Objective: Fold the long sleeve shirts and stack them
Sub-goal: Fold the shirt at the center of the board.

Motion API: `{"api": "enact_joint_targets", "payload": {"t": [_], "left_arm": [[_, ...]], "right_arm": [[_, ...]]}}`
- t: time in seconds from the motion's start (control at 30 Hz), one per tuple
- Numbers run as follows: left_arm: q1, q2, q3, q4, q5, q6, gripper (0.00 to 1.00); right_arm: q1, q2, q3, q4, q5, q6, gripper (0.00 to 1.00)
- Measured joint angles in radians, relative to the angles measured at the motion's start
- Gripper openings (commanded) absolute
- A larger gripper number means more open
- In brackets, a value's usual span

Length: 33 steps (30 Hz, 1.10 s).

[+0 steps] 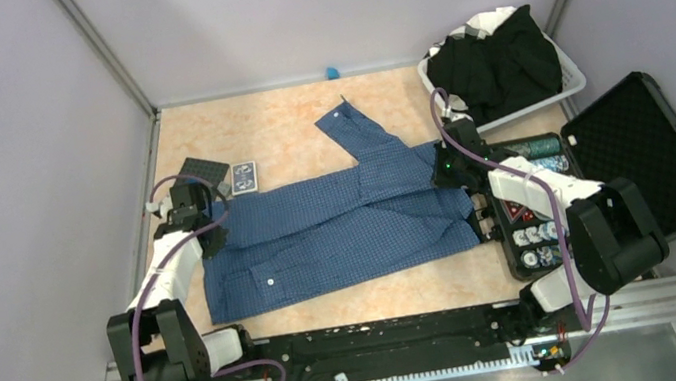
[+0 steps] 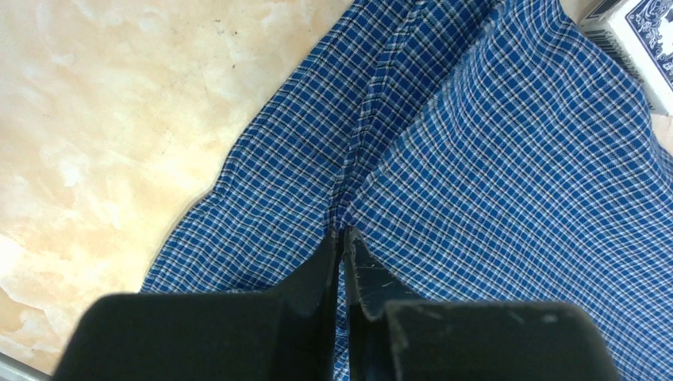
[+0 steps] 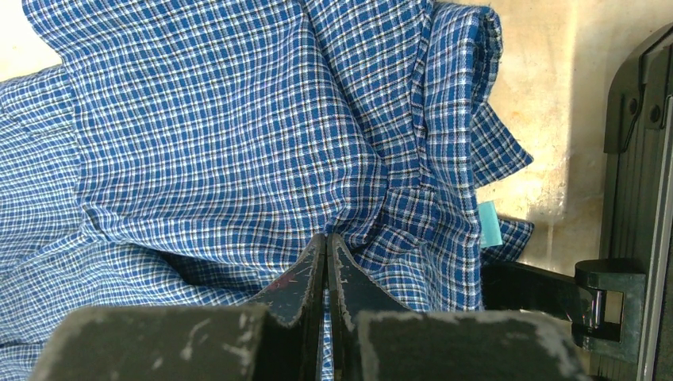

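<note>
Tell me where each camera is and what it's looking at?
Top camera: above and behind the arms, looking down at the table; both arms show.
Left wrist: just behind the left gripper, facing the blue shirt it pinches.
Right wrist: likewise, behind the right gripper.
Shared: all three see the blue shirt.

- I'm driving this from afar in what looks like a lab test cell: plain grey panels (image 1: 4,149) box in the table (image 1: 283,123) on three sides.
- Bare metal posts (image 1: 104,53) frame the corners.
- A metal rail (image 1: 392,374) carries the robot arms (image 1: 169,271), with purple cables (image 1: 140,362) hanging loose.
</note>
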Motion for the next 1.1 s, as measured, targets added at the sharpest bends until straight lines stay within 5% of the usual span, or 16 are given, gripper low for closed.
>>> {"api": "enact_joint_targets", "payload": {"t": [0.17,0.37,0.63,0.87,1.1], "left_arm": [[0.003,-0.004,-0.001,-0.005,0.0,-0.005,0.6],[0.005,-0.067,0.002,0.011,0.07,0.045,0.86],[-0.02,-0.076,0.103,0.063,0.278,0.159,0.91],[-0.169,-0.031,0.126,0.082,0.399,0.216,0.92],[-0.224,-0.008,0.126,0.084,0.469,0.233,0.92]], "right_arm": [[0.0,-0.001,0.003,-0.018,0.001,-0.008,0.48],[-0.001,0.001,0.095,-0.04,-0.026,-0.055,0.62],[0.001,0.372,0.558,0.071,-0.11,-0.161,0.68],[0.008,0.76,0.991,0.05,-0.161,-0.222,0.68],[0.022,0.945,1.117,-0.013,-0.166,-0.252,0.6]]}}
